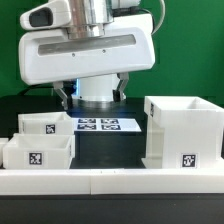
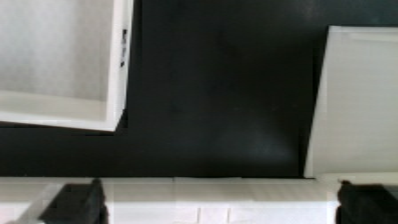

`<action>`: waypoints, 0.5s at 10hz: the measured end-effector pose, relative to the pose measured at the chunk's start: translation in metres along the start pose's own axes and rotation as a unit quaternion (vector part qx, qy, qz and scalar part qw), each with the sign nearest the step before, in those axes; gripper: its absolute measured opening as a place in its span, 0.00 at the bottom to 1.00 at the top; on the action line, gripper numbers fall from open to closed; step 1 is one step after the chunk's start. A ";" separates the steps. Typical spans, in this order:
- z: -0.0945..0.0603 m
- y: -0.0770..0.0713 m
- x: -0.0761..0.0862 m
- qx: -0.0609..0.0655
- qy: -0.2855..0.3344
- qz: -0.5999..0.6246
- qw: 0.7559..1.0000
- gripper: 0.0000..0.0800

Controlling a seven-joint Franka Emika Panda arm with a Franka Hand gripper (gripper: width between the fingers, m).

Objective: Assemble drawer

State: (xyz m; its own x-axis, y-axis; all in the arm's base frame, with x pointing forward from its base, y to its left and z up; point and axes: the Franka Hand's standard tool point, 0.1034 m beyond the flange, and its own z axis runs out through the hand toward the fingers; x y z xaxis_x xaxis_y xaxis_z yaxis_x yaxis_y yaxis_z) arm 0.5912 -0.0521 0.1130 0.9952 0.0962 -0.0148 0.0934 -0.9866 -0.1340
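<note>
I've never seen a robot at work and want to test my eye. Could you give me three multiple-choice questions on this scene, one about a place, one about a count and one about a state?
1. Where does the tall box stand?
A) at the exterior view's left
B) at the exterior view's right
C) on top of the trays

2. How many small trays are there?
A) three
B) one
C) four

3. How is the pincer?
A) shut on a tray
B) shut on the box
C) open and empty

Answers:
1 B: it stands alone at the exterior view's right.
2 A: three trays sit at the exterior view's left, one cut off by the edge.
3 C: in the wrist view its fingers stand far apart with nothing between them.
</note>
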 end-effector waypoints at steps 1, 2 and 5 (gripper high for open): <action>0.000 0.000 0.000 0.000 0.000 0.000 1.000 0.81; 0.003 0.002 -0.002 -0.004 -0.001 -0.003 1.000 0.81; 0.025 0.024 -0.021 -0.031 0.010 0.001 0.999 0.81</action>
State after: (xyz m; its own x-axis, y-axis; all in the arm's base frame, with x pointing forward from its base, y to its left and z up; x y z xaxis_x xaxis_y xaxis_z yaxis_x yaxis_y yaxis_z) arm 0.5715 -0.0740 0.0852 0.9957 0.0920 0.0042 0.0921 -0.9932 -0.0714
